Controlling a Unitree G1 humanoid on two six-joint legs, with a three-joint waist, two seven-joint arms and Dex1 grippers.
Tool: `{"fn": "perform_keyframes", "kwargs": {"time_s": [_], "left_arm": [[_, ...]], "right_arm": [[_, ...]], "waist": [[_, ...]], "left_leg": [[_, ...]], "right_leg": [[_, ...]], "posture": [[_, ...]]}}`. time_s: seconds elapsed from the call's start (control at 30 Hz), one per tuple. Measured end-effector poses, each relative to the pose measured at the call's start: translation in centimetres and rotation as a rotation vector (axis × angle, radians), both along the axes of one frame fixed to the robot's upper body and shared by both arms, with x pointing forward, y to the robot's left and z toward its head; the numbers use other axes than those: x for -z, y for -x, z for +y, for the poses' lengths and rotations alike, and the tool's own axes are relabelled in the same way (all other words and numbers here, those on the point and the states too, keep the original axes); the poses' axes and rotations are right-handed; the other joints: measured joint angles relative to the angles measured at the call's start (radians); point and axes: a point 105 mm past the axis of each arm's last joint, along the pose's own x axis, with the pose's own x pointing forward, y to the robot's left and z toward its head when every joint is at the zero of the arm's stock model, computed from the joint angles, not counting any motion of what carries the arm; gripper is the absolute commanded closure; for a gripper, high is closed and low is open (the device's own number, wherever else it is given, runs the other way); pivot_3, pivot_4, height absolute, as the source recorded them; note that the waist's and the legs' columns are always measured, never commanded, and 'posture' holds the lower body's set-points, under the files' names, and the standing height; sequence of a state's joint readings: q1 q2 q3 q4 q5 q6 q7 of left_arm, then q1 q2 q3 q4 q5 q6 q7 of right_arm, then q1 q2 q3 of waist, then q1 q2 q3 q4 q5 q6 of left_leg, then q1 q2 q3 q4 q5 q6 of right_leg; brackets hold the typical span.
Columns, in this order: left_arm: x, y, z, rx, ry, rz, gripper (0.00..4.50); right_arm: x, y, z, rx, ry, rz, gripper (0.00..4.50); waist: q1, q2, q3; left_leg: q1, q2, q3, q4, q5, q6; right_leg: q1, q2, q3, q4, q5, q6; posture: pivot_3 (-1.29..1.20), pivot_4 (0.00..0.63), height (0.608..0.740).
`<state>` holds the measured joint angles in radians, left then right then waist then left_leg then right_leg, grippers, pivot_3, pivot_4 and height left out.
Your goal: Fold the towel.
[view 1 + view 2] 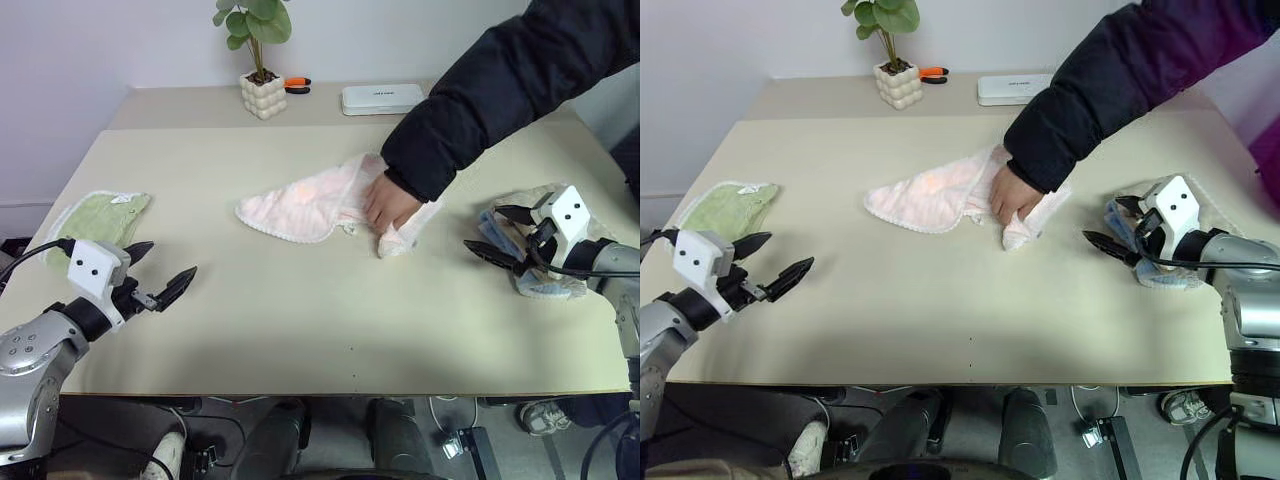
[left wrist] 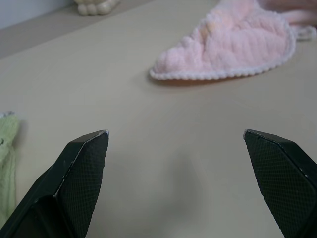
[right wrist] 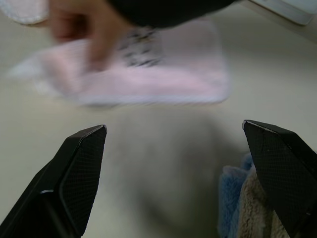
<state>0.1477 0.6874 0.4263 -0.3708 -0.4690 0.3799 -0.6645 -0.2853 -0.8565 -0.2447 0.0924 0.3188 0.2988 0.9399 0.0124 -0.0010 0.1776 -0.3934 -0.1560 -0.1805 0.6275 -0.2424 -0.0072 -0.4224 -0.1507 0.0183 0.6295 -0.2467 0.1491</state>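
Left claw (image 1: pixel 163 272) and right claw (image 1: pixel 503 236) spread wide, empty, parked near opposite table edges.
Crumpled pale pink terry towel (image 1: pixel 305 205) mid-table under a person's hand (image 1: pixel 388 201); folding apparently not begun; next, waiting for hand clearance, then pinching the corners.

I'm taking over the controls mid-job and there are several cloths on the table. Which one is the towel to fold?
Look at the middle of the beige table, in front of the potted plant. The towel lies crumpled there, with a person's hand on its right end. It is pale pink with whitish trim, unlike the green cloth at the left edge and the tan and blue cloths under the right gripper.
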Motion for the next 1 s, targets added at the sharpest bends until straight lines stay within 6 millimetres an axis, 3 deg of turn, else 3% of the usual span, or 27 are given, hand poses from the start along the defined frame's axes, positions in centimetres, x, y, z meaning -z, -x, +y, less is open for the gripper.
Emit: {"fn": "perform_keyframes", "kwargs": {"time_s": [0.57, 0.7, 0.87, 1.0], "left_arm": [[-0.2, -0.8, -2.4, 0.068, 0.015, 0.005, 0.04], [1.0, -0.6, -4.4, 0.168, 0.015, 0.059, 0.04], [1.9, -0.8, -8.4, 0.354, -0.043, 0.107, 0.04], [2.3, -4.0, -13.0, 0.443, -0.159, 0.029, 0.04]], "right_arm": [[0.6, 0.6, 3.2, -0.015, -0.046, -0.03, 0.0], [1.1, 0.6, 4.7, -0.039, -0.102, -0.012, 0.0], [0.7, 1.2, 6.1, -0.078, -0.137, 0.007, 0.0], [1.0, 1.4, 7.3, -0.087, -0.155, -0.002, 0.0]], "waist": [[0.001, -0.001, 0.0], [0.001, -0.001, 0.0], [0.004, -0.001, 0.0], [0.015, -0.001, 0.0]], "left_leg": [[0.0, 0.001, 0.001, 0.0, 0.0, 0.0], [0.0, 0.001, 0.002, 0.001, 0.0, 0.0], [0.0, 0.0, 0.002, 0.001, 0.0, 0.0], [0.0, 0.0, 0.003, 0.002, 0.0, 0.0]], "right_leg": [[0.0, 0.0, 0.001, 0.0, 0.0, 0.0], [-0.001, 0.0, 0.002, 0.0, 0.0, 0.0], [0.0, 0.0, 0.002, 0.0, 0.0, 0.0], [0.001, 0.001, 0.002, -0.001, 0.002, 0.001]], "posture": [[0.0, 0.15, 0.74], [0.0, 0.15, 0.74], [0.0, 0.15, 0.74], [0.0, 0.15, 0.74]]}}
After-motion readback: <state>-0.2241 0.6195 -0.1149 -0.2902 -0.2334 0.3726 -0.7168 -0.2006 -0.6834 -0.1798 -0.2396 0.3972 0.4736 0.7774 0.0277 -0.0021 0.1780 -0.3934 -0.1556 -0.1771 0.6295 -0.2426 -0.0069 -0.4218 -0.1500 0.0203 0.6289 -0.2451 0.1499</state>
